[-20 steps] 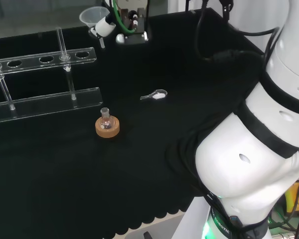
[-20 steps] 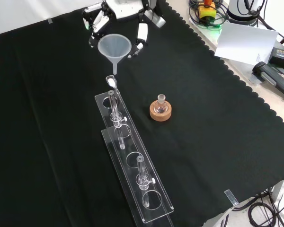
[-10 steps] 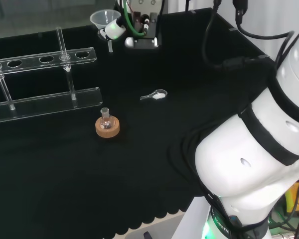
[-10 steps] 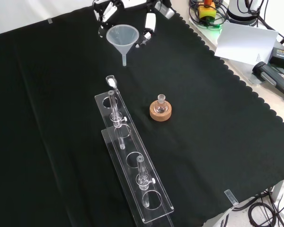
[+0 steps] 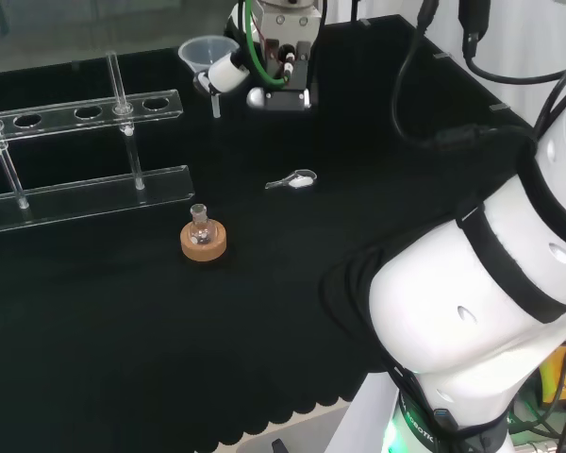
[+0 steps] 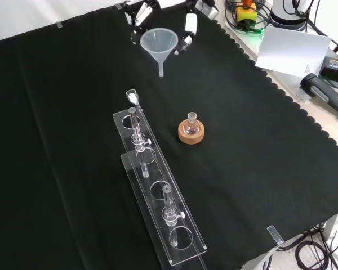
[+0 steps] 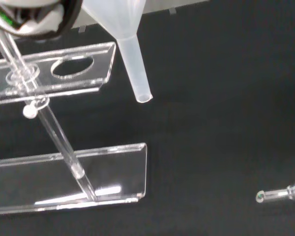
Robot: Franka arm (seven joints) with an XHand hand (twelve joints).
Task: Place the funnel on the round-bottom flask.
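The hand (image 6: 187, 27) holds a clear plastic funnel (image 6: 159, 45) by its rim, spout down, above the far end of the cloth in the front view. In the head view the funnel (image 5: 206, 58) hangs at the back beside the hand (image 5: 230, 70). Close up in the wrist view, the funnel's spout (image 7: 134, 71) points at bare cloth. A small round-bottom flask (image 6: 191, 124) sits upright on a cork ring (image 6: 190, 134) mid-cloth, well nearer than the funnel in the front view. The flask (image 5: 201, 225) stands apart from the hand in the head view.
A long clear test-tube rack (image 6: 157, 191) holding glass tubes runs beside the flask in the front view, also seen as the rack (image 5: 85, 151) in the head view. A small glass scoop (image 5: 294, 179) lies on the cloth. Papers and cables (image 6: 296, 50) lie beyond the cloth edge.
The hand has carried the funnel rightward in both the front and head views, away from the rack's end; the flask and rack have not moved.
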